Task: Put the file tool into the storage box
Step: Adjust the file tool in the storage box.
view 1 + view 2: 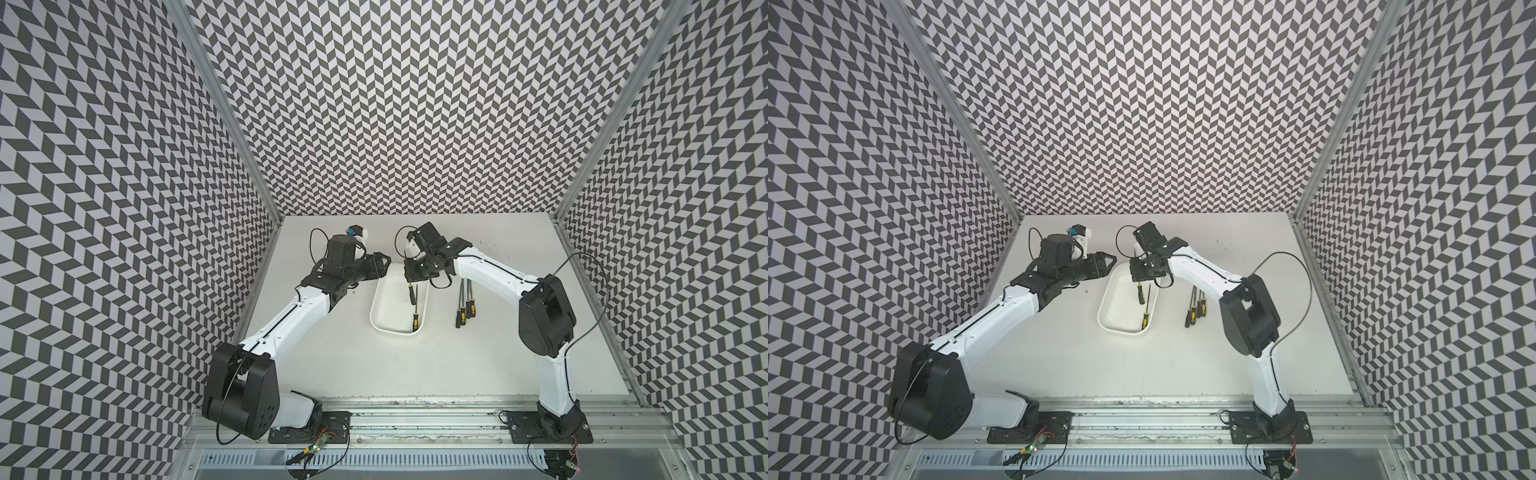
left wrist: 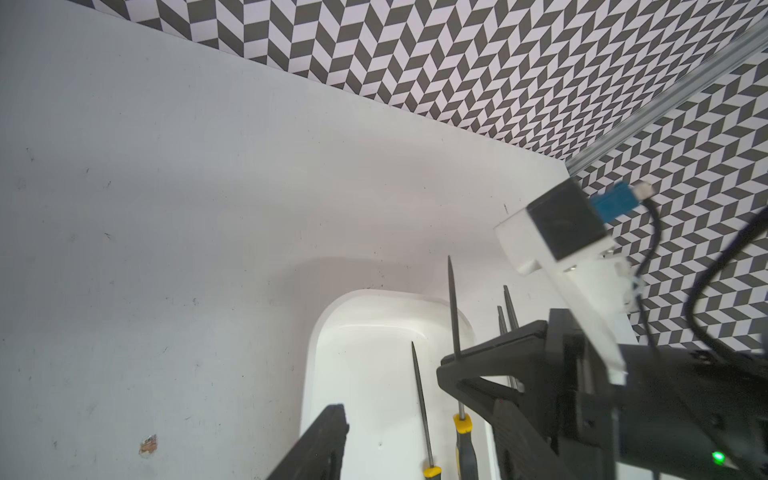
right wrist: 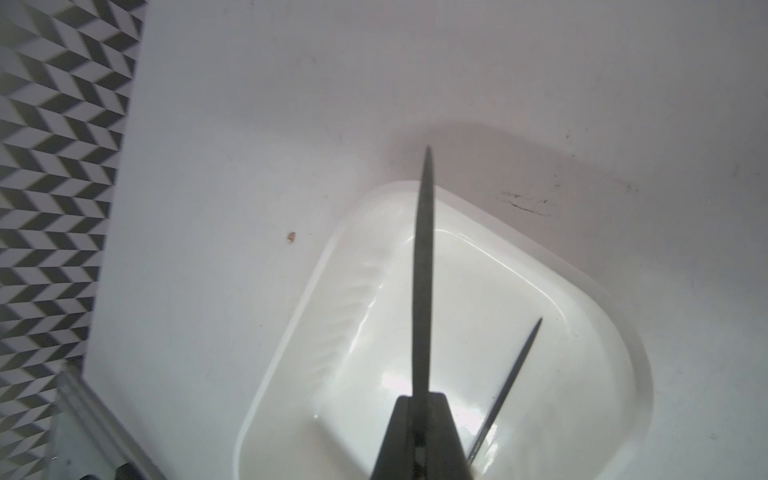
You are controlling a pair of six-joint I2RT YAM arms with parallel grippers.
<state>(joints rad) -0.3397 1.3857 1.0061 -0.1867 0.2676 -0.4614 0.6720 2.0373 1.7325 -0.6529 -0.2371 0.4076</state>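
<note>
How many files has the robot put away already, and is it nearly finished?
The first file already lies in the white tray. The right gripper is shut on a second file, holding it over the tray. Several other files wait on the table beside the tray, so no, plenty is left.

Storage box (image 1: 375, 309): one, we see.
Lying file (image 1: 414, 322), inside it: one.
Held file (image 1: 411, 293): one more.
Loose files (image 1: 462, 313) on the surface (image 1: 478, 365): we make out three, maybe a fourth, bunched tight.
Arms: two, left arm (image 1: 286, 316) and right arm (image 1: 490, 268).
</note>
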